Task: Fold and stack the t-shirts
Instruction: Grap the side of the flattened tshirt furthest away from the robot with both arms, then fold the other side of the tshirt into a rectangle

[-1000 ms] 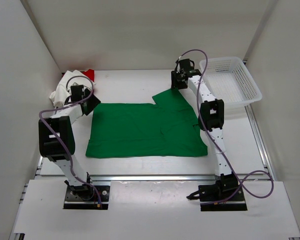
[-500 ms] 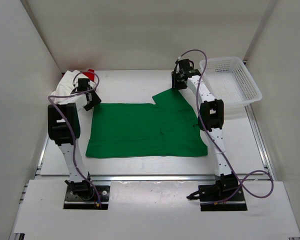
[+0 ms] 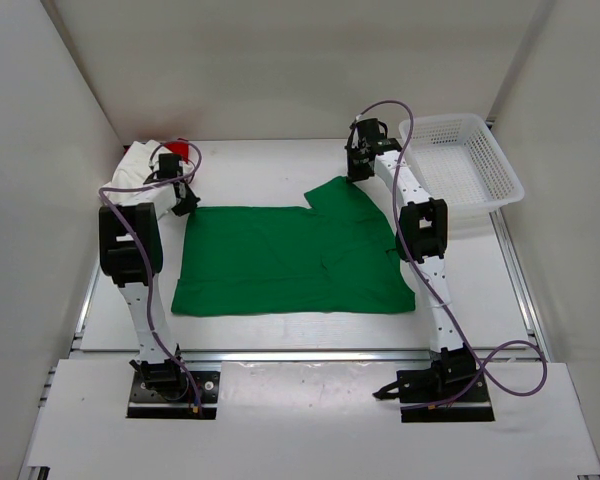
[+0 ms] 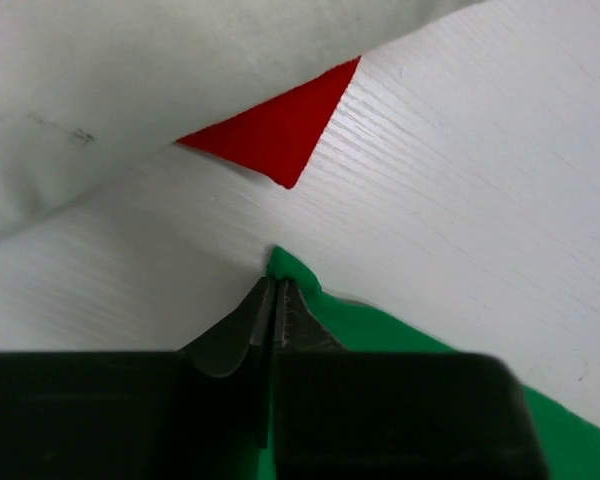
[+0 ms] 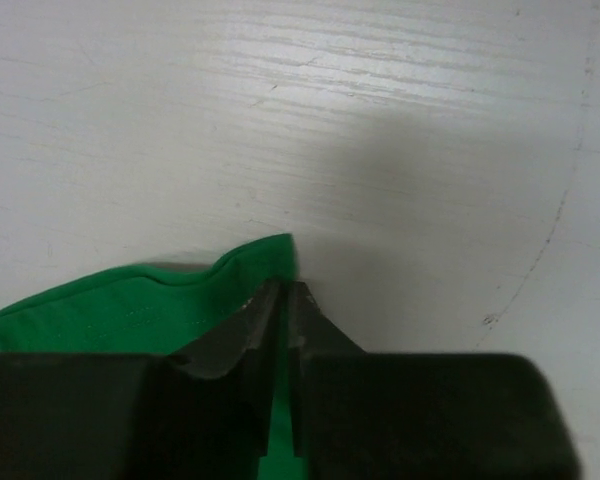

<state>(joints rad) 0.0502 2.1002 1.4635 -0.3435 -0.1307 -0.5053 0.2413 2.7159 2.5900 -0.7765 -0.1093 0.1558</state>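
Top view: green shirt is lying flat on white table; wrist views alone are showing left gripper pinching its far-left corner, right gripper pinching its far-right corner; white walls are standing around it.

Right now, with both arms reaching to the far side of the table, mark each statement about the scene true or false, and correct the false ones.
1. The green t-shirt lies spread flat on the table. True.
2. The left gripper hangs open above the white t-shirt. False: it is shut on the green t-shirt's far left corner.
3. The right gripper is shut on the green t-shirt's far edge. True.
4. The red t-shirt lies in the basket. False: it peeks out beside the white t-shirt at the table's far left, while the basket stands at the far right.
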